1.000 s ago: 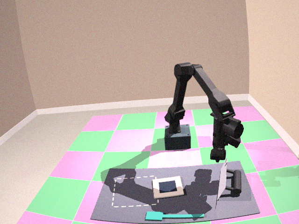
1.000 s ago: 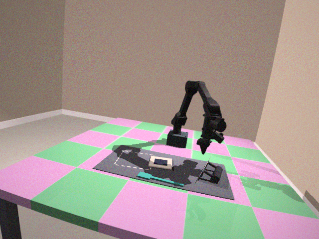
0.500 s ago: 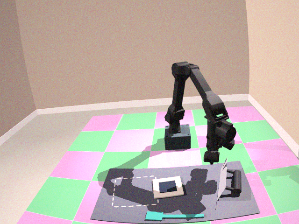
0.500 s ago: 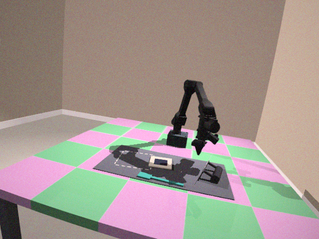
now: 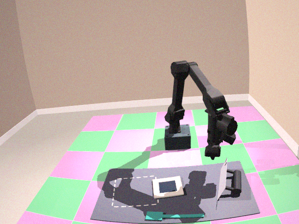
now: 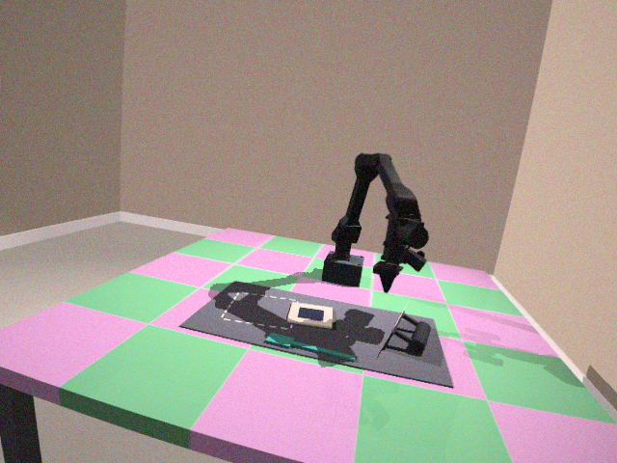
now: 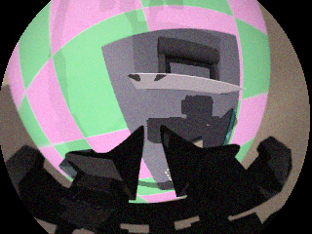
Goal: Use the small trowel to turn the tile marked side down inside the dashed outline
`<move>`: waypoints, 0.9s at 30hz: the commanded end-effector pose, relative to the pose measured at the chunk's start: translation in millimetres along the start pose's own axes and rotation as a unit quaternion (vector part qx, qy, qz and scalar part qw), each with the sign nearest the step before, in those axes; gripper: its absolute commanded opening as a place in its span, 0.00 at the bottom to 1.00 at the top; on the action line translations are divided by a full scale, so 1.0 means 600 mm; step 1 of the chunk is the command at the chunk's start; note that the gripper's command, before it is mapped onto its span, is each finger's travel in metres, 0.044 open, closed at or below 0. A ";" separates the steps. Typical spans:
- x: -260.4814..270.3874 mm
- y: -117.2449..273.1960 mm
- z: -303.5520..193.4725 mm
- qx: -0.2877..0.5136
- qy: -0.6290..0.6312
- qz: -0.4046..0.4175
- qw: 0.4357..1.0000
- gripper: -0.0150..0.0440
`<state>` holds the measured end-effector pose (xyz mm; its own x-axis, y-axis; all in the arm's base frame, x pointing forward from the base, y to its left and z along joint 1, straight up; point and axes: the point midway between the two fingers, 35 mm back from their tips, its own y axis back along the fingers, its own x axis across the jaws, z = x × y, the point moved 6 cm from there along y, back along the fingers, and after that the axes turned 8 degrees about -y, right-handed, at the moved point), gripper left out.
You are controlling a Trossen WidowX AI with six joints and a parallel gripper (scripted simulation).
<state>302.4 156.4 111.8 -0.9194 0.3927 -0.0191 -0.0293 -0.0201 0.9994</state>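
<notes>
The jaws (image 5: 212, 157) (image 6: 386, 290) hang above the surface, slightly apart with nothing between them. The tile (image 5: 167, 187) (image 6: 310, 315) lies dark patch up, mostly outside the outline (image 5: 113, 192) (image 6: 229, 305); the trowel (image 5: 154, 215) (image 6: 279, 340) (image 7: 230, 128) lies near it on the mat (image 5: 101, 211) (image 6: 199, 321) (image 7: 117, 63).

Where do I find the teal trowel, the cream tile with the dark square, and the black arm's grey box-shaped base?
Teal trowel (image 5: 153, 215) (image 6: 279, 340): top and exterior views, its flat blade.
Cream tile (image 5: 179, 186) (image 6: 325, 316): top and exterior, its pale border.
Grey box-shaped base (image 5: 177, 142) (image 6: 341, 275): top and exterior, its front face.
</notes>
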 end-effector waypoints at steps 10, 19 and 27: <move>0.001 0.010 0.036 0.002 0.126 -0.001 0.992 0.42; 0.006 0.010 0.079 0.001 0.276 -0.001 0.961 0.42; 0.014 0.008 0.117 -0.001 0.405 0.001 0.914 0.42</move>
<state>319.9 214.1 120.0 -0.9522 -0.3031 -0.0370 -0.0305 -0.0260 0.9992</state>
